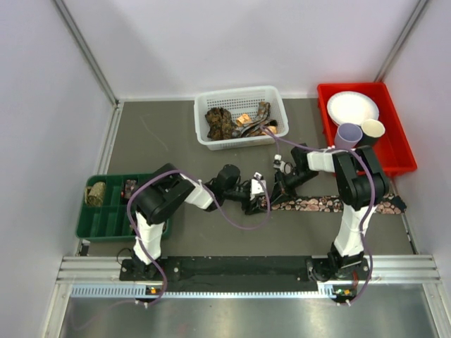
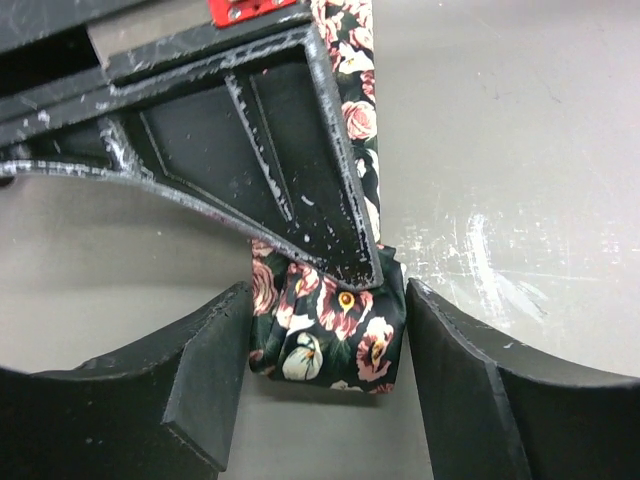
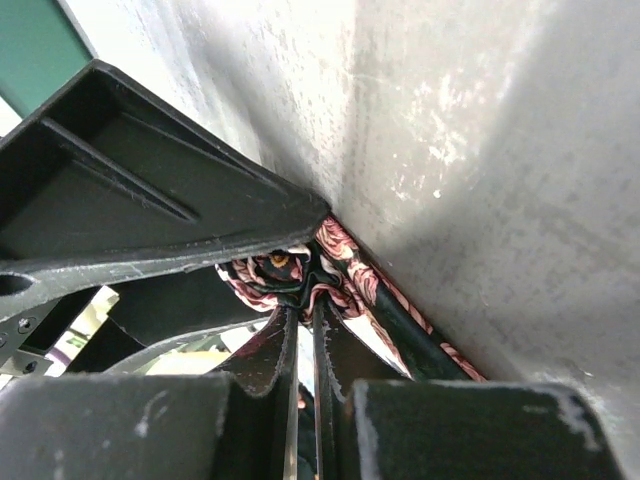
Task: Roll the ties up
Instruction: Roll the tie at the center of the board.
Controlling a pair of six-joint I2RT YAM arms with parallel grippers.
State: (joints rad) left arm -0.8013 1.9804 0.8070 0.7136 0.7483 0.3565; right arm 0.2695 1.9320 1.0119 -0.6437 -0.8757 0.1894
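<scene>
A dark tie with pink flowers (image 1: 331, 205) lies flat across the table, running from the middle out to the right. Its left end is folded into a small bundle (image 2: 325, 345). My left gripper (image 2: 325, 300) stands open around that bundle, one finger on each side right up against it. My right gripper (image 3: 305, 305) is shut on the tie's bundled end (image 3: 290, 270), pinching the fabric between its tips. In the top view the two grippers meet tip to tip, the left gripper (image 1: 259, 201) and the right gripper (image 1: 276, 191).
A white mesh basket (image 1: 204, 105) at the back holds loose ties (image 1: 224, 121). A red bin (image 1: 394, 151) on the right carries a plate and two cups. A green tray (image 1: 106, 218) at the left holds a rolled tie (image 1: 96, 193).
</scene>
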